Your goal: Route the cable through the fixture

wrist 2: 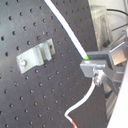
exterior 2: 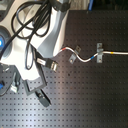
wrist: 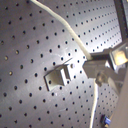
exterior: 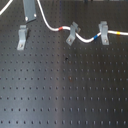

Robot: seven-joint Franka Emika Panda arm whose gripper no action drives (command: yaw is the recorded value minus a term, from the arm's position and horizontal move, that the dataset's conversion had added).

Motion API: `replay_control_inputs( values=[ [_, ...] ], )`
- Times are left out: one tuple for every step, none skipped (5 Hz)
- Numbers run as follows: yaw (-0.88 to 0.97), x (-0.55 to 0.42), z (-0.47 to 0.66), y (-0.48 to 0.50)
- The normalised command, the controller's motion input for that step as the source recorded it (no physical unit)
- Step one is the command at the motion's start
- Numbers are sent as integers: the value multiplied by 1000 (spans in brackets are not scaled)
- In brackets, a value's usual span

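The white cable [exterior: 89,38] runs from my gripper [exterior: 30,17] past a red band, through the slanted grey clip [exterior: 72,34] and the wider-topped grey clip [exterior: 104,32], then out at the first exterior view's right. The fixture [exterior: 22,37], a small grey U-slot clip, stands at the first exterior view's left with nothing in it, just in front of and below my gripper. Both wrist views show the fixture [wrist: 60,76] [wrist 2: 35,57] beside the cable [wrist 2: 70,32], apart from it. My gripper [wrist 2: 94,64] is shut on the cable.
The black perforated board [exterior: 65,90] carries all three clips. In the second exterior view the white arm [exterior 2: 35,40] with its black hoses covers the left side, and the two threaded clips [exterior 2: 75,54] [exterior 2: 99,52] sit to its right.
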Motion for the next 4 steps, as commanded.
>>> replay_control_inputs(
  values=[
    [0,-55,48,-23],
    [137,-583,446,24],
    [203,-251,305,310],
    [254,-142,227,444]
  ],
)
